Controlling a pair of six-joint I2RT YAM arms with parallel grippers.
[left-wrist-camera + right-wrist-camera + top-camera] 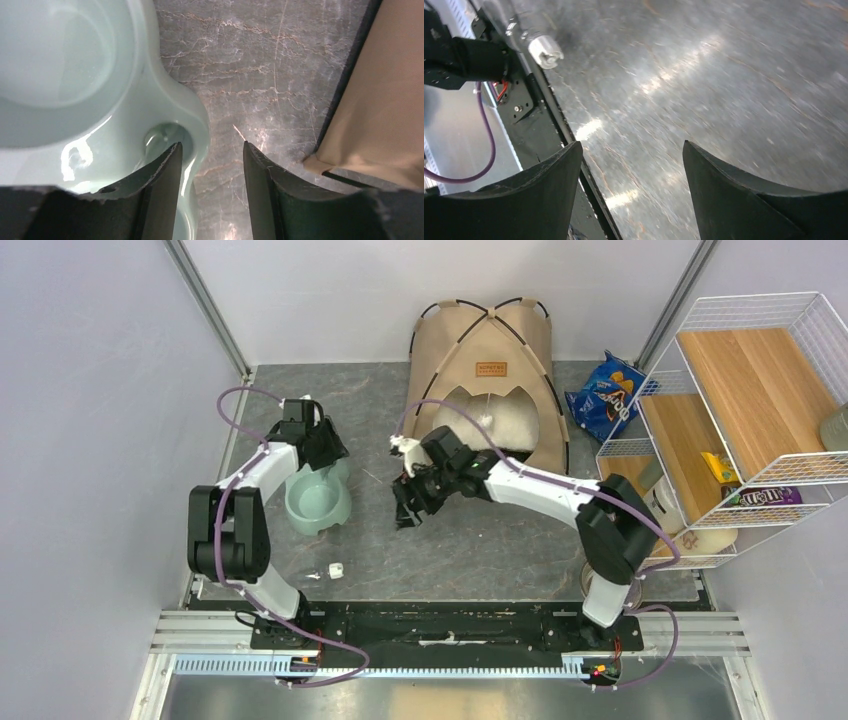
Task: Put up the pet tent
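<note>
The pet tent [450,360] stands at upper centre of the top view, its opening facing down-frame, just up-right of the right end effector [408,515], which is released and empty over the desk [480,540]. The left end effector [212,150], farther left, hangs with its fingers apart astride the green bowl's [60,125] rim.

One camera looks down from above and behind my bases on the whole counter [480,550], which takes in what my wrist cameras see up close: past my left fingers [162,175] the green bowl [100,130] and pet tent [380,100] edge, past my right fingers [734,190] bare counter and the black base plate [524,107].
</note>
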